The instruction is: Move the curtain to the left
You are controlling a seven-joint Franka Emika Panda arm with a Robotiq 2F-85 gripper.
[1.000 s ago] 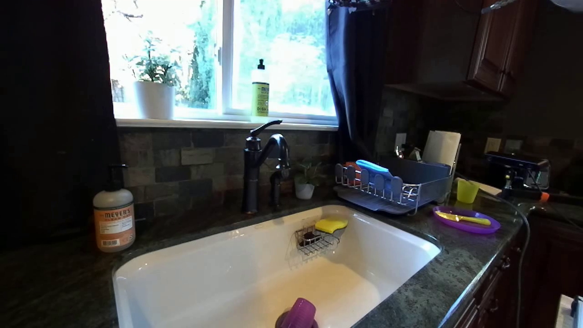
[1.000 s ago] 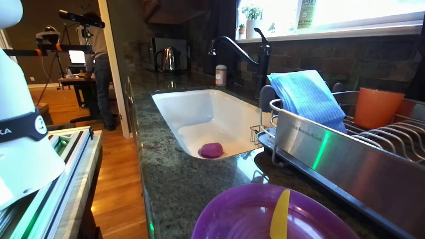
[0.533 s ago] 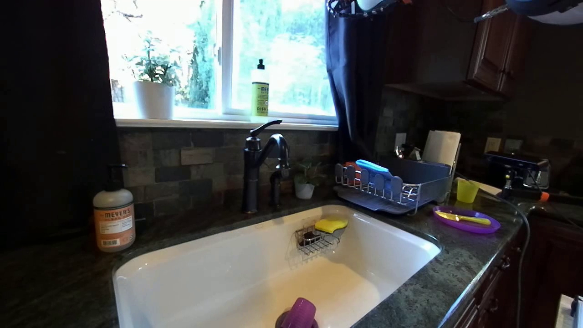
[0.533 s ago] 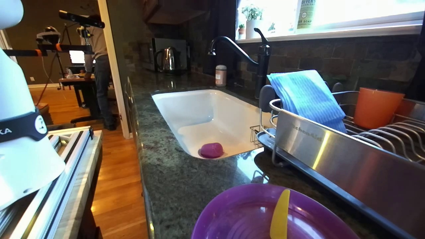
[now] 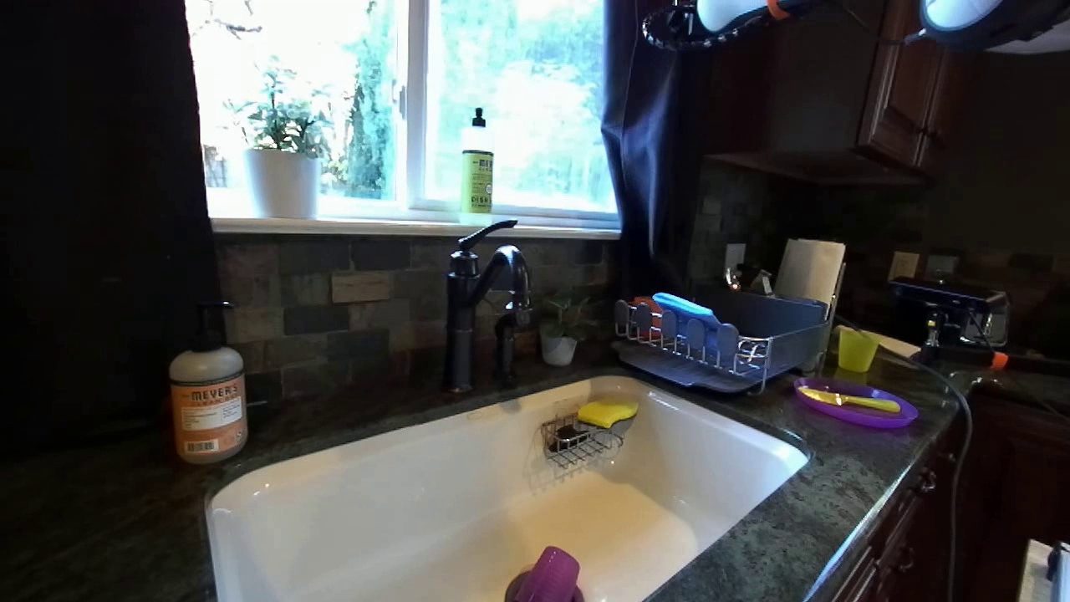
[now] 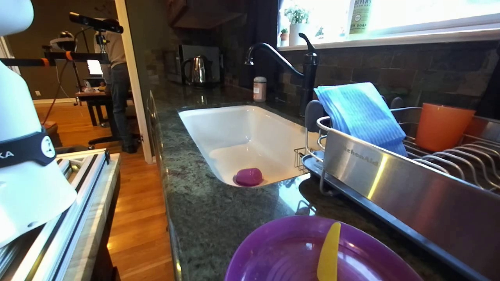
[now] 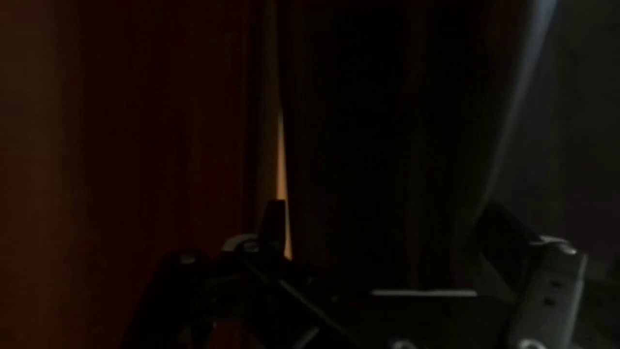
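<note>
The curtain point(image 5: 648, 142) is a dark navy-blue drape hanging at the right side of the window in an exterior view, with soft vertical folds. In the wrist view it fills the middle as a very dark cloth point(image 7: 358, 135), with a pale edge on its right. My gripper point(image 7: 382, 213) is open, its two fingers wide apart, one on each side of the dark cloth. The picture is too dark to tell whether the fingers touch it. In an exterior view, only part of the arm shows at the top right by the curtain; the fingertips cannot be made out there.
A wooden cabinet point(image 5: 907, 100) stands right of the curtain. Below it are a dish rack point(image 5: 794, 343) and a purple plate point(image 5: 894, 411). The black faucet point(image 5: 460, 334) rises behind the white sink point(image 5: 334, 502). A soap bottle point(image 5: 478, 180) stands on the windowsill.
In an exterior view the arm has come lower into the picture and, lately, moved right. The curtain's upper window-side edge has shifted slightly right and its folds have changed.
</note>
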